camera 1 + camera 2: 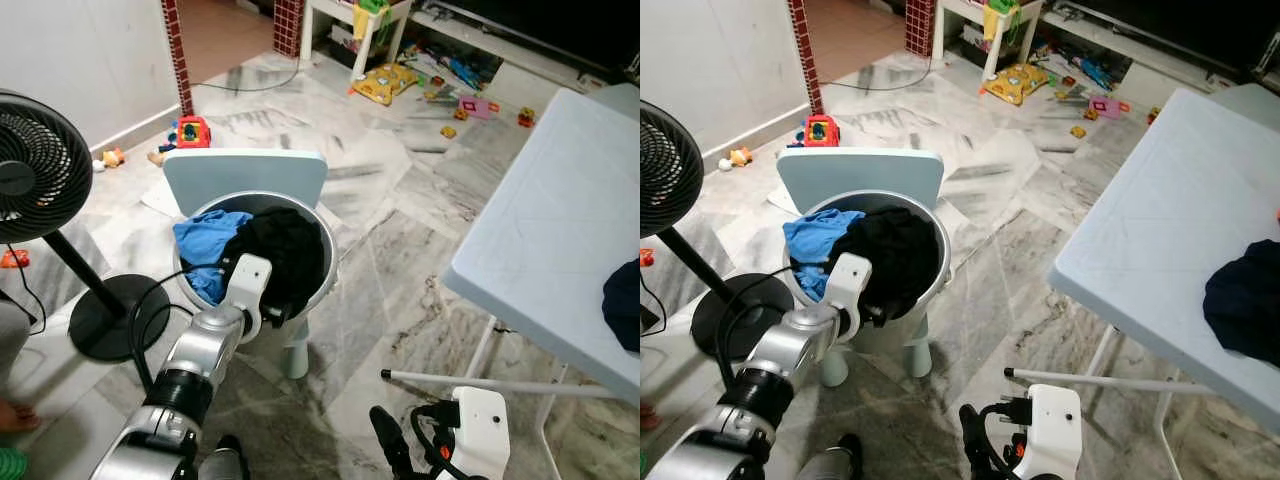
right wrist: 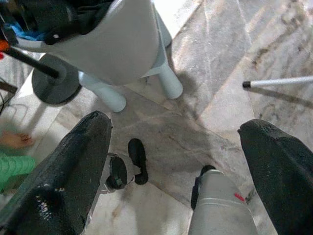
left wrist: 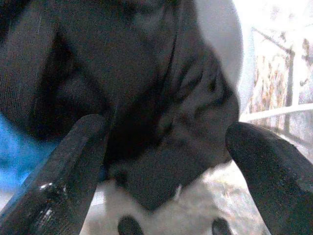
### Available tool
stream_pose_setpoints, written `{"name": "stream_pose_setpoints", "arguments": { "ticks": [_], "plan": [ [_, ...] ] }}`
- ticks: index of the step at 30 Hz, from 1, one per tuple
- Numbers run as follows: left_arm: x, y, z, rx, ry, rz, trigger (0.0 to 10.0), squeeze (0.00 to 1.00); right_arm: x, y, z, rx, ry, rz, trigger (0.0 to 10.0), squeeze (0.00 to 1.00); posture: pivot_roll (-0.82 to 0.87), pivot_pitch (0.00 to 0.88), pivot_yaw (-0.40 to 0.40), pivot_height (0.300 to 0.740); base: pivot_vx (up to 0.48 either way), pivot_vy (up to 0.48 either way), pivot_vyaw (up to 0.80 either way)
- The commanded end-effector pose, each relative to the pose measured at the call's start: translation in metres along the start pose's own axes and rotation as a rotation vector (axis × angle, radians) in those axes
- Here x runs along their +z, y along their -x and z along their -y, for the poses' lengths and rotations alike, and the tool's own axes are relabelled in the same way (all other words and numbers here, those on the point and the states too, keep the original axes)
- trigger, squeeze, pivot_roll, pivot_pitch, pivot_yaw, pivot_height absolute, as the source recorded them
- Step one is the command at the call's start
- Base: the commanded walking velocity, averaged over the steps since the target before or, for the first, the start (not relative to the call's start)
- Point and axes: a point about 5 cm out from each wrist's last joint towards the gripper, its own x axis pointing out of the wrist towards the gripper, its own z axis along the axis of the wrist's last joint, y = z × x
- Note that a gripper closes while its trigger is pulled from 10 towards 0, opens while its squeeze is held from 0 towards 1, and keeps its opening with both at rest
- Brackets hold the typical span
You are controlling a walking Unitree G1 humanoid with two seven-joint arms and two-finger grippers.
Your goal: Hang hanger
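Clothes [image 1: 262, 250] in basket [image 1: 325, 262] on chair [image 1: 245, 176], table [image 1: 560, 230] to right.

1. A lived-in home, a family living room by the look of it.
2. Marbled grey-and-white floor tiles [image 1: 400, 230] throughout.
3. Children's toys [image 1: 385, 82] scattered at the far end, beside a low white shelf unit [image 1: 355, 20].
4. A small toy truck [image 1: 192, 131] by the white wall, next to a red-tiled pillar [image 1: 178, 50].
5. A black pedestal fan [image 1: 35, 170] standing on the floor.
6. A round basin of laundry [image 1: 262, 250] set on a small pale chair [image 1: 245, 175].
7. A pale folding table [image 1: 560, 220] with a dark garment [image 1: 1245, 300] on it.
8. A person's bare foot [image 2: 14, 139] on the tiles.
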Motion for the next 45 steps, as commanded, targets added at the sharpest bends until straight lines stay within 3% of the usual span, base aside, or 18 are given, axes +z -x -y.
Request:
{"name": "stream_pose_setpoints", "arguments": {
  "ticks": [1,7,9,15,16,17,30,45],
  "plan": [
    [-0.004,-0.002,0.005,-0.017,-0.019,-0.010,10.0,0.00,0.004,0.006,0.004,-0.033,0.000,0.023,10.0,0.00,0.01,0.190,-0.142,0.740,0.000,0.000,0.00],
    [-0.004,-0.005,0.008,-0.036,-0.018,-0.027,10.0,0.00,0.005,0.006,0.005,-0.040,-0.002,0.024,10.0,0.00,0.01,0.185,-0.138,0.740,0.000,0.000,0.00],
    [-0.012,-0.008,0.017,-0.104,-0.023,-0.094,10.0,0.00,0.007,0.005,0.003,-0.040,-0.004,0.032,10.0,0.00,0.01,0.186,-0.132,0.740,0.000,0.000,0.00],
    [-0.021,-0.010,0.019,-0.136,-0.041,-0.153,10.0,0.00,0.007,0.004,0.003,-0.040,-0.007,0.034,10.0,0.00,0.01,0.181,-0.123,0.740,0.000,0.000,0.00],
    [-0.024,-0.010,0.017,-0.136,-0.041,-0.166,3.5,0.00,0.007,0.004,0.004,-0.044,-0.009,0.035,10.0,0.00,0.01,0.180,-0.120,0.740,0.000,0.000,0.00],
    [-0.027,-0.010,0.016,-0.140,-0.041,-0.179,0.0,0.00,0.007,0.004,0.005,-0.047,-0.010,0.036,10.0,0.00,0.00,0.181,-0.118,0.740,0.000,0.000,0.00],
    [-0.028,-0.010,0.010,-0.145,-0.054,-0.193,0.0,0.00,0.009,0.002,0.006,-0.050,-0.016,0.043,10.0,0.00,0.01,0.178,-0.109,0.740,0.000,0.000,0.00],
    [-0.019,-0.012,0.004,-0.116,-0.086,-0.125,0.0,0.00,0.015,-0.006,0.011,-0.057,0.003,0.063,10.0,0.00,0.01,0.154,-0.108,0.740,0.000,0.000,0.00]
  ]
}}
